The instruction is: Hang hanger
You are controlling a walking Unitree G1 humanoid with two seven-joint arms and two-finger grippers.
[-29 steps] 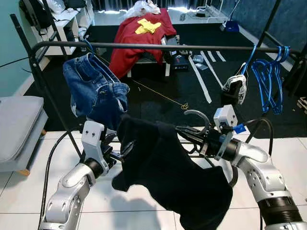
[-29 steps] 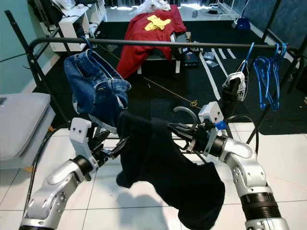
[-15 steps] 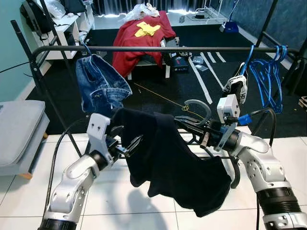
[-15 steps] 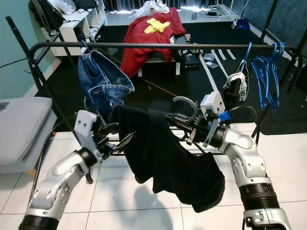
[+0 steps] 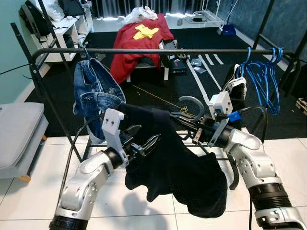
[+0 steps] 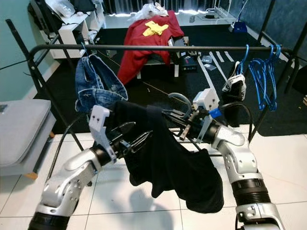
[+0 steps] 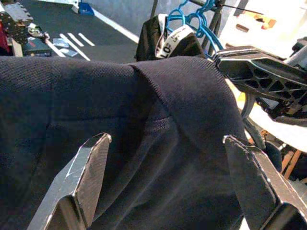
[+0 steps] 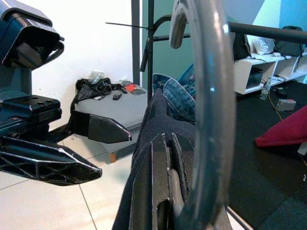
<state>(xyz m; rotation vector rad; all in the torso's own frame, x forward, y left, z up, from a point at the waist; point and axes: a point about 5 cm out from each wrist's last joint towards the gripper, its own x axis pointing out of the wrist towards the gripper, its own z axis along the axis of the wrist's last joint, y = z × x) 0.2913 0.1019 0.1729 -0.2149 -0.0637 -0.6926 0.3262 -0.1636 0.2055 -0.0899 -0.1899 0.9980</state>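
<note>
**Inspector:** Right gripper (image 5: 184, 125) is closed tight on the grey hanger (image 5: 194, 106), its two black fingers pressed together at the base of the hook. A black garment (image 5: 177, 163) is draped over that hanger and hangs down toward 6 o'clock.

**Clerk:** And the other pincer?

**Inspector:** Left gripper (image 5: 144, 140) stands spread wide, holding nothing. In the left wrist view one fingertip (image 7: 98, 148) lies against the black cloth and the other sits apart at the far side, the garment's shoulder between them.

**Clerk:** Position of the hanger against the rail?

**Inspector:** Below and in front of the black clothes rail (image 5: 158, 50), not touching it. The hook rises toward 12 o'clock from the closed fingers and is not on the rail.

**Clerk:** Other items on the rail?

**Inspector:** Blue jeans (image 5: 96, 96) hang at the 9 o'clock end. Blue hangers (image 5: 264, 79) are bunched at the 3 o'clock end, with a black-and-white item (image 5: 233, 88) just beside them. A red garment (image 5: 136, 40) lies on a bench beyond the rail. A grey cushion (image 5: 17, 127) sits at 9 o'clock.
</note>
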